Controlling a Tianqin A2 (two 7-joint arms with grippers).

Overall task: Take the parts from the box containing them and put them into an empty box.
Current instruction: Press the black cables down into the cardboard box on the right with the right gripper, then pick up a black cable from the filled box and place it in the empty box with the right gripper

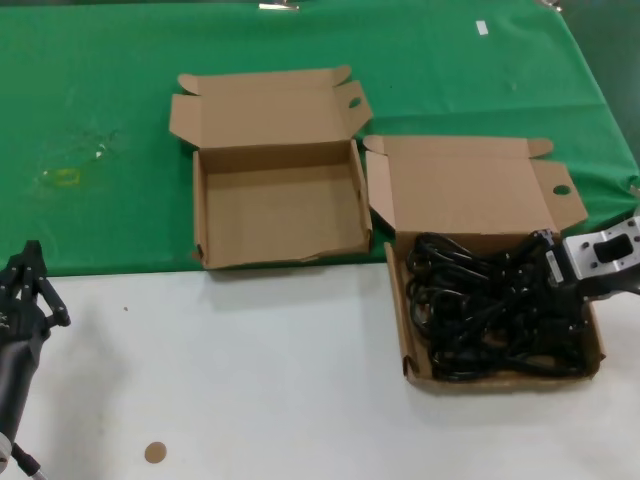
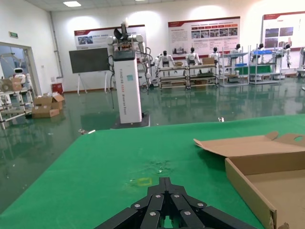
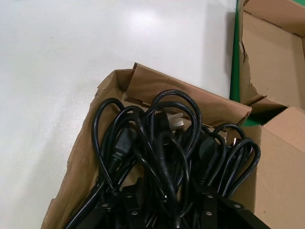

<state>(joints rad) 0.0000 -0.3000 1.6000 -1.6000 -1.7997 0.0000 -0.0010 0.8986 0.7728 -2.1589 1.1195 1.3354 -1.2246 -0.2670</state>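
Right gripper sits among black power cords.

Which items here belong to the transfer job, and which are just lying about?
Job items:
- brown cardboard box full of black power cables
- tangled black power cables
- empty brown cardboard box
- right tool, down in the cables
- left tool, parked at the table's near left

Lying about:
- small round brown disc
- green cloth
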